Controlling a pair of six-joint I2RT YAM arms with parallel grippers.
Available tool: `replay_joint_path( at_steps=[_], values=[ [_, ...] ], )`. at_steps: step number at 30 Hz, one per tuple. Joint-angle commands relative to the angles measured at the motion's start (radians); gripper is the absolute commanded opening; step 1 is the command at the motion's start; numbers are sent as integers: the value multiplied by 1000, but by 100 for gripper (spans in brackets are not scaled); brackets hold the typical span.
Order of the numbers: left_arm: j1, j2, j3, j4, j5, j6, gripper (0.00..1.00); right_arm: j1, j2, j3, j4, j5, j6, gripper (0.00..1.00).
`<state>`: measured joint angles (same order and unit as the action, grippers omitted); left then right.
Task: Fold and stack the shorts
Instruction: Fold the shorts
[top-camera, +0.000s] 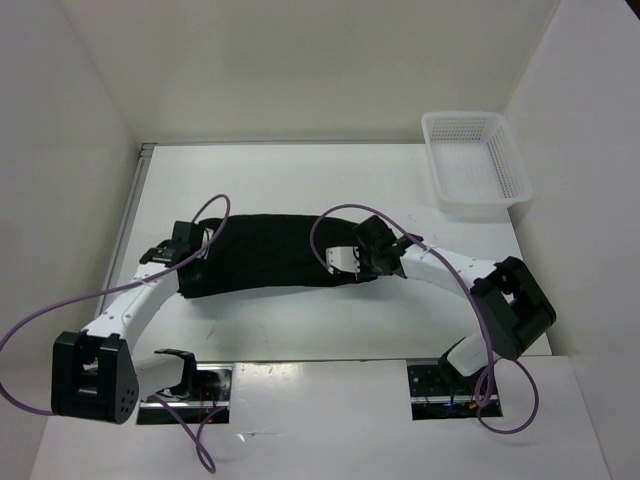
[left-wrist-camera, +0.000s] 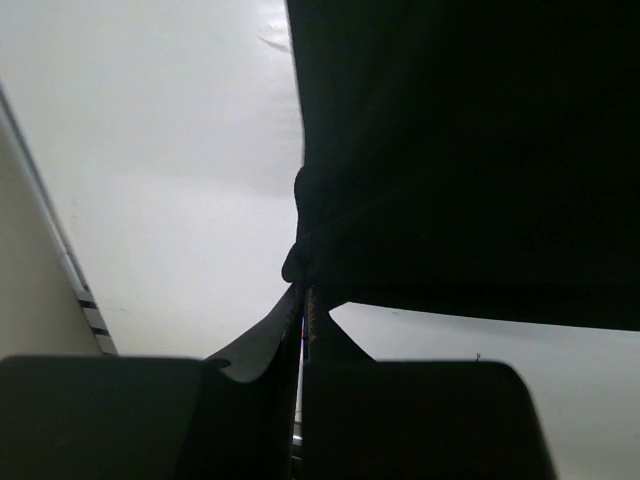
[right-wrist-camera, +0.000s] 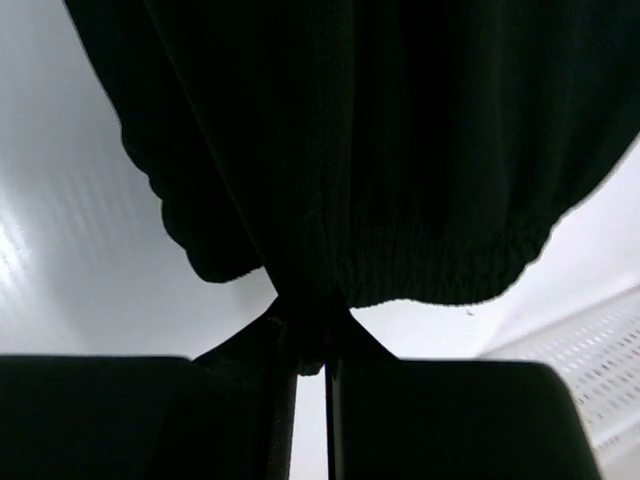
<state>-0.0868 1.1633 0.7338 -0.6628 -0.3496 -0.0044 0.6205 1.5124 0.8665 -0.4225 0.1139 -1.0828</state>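
1. From above, the shorts (top-camera: 270, 255) are plain black soft cloth. They stretch as a long, slightly bowed band across the middle of the white surface (top-camera: 330, 180).
2. My left pincer (top-camera: 192, 243) is clamped on the band's left end. Its wrist camera shows the fingers all but together, with a bunched edge of black cloth nipped between them.
3. My right pincer (top-camera: 350, 262) grips the right end, jaws narrow, with black cloth caught between them. On its wrist camera, a gathered elastic hem runs across the cloth just above the fingers.
4. From these views I cannot tell whether the cloth rests flat on the surface or hangs just off it.
5. A white mesh basket (top-camera: 475, 165) sits at the far right corner of the surface, well apart from the shorts.
6. The surface is matte white, boxed in by plain white walls (top-camera: 300, 70) on the left, back and right. A thin metal strip (top-camera: 132, 210) runs along its left edge.
7. Purple cables (top-camera: 215, 205) loop up from both arms, one arcing over each end of the shorts.
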Motion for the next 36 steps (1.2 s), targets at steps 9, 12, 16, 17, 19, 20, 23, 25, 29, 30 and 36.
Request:
replay_joint_path(
  at_steps=[9, 12, 16, 17, 19, 20, 23, 25, 29, 30, 36],
  values=[
    [-19, 16, -94, 2, 0, 4, 3, 4, -26, -61, -61, -11, -37, 16],
    [-19, 26, -85, 2, 0, 4, 11, 4, -26, -28, -82, -32, 1, 47],
    [-19, 10, -45, -49, -25, 4, 35, 4, -133, 93, -180, -149, 110, 57],
    [-19, -19, -27, -88, -13, 4, 43, 4, -176, 109, -220, -187, 128, 61],
    [7, -69, 53, -132, 24, 4, 50, 4, -344, 118, -220, -306, 177, 76],
    [19, -79, 84, -132, 49, 4, 54, 4, -401, 106, -194, -336, 198, 79],
    [39, -65, 160, -129, 142, 4, 64, 4, -480, 92, -130, -356, 381, 83],
    [39, 28, 170, -109, 175, 4, 66, -42, -375, 123, -130, -396, 560, 83],
    [71, 264, 219, -89, 184, 4, 66, -200, -123, 155, -93, -436, 903, 83],
    [82, 350, 269, -89, 199, 4, 66, -244, -103, 155, -72, -465, 953, 83],
    [157, 524, 391, -55, 247, 4, 69, -347, 12, 124, 13, -459, 1215, 82]
  ],
)
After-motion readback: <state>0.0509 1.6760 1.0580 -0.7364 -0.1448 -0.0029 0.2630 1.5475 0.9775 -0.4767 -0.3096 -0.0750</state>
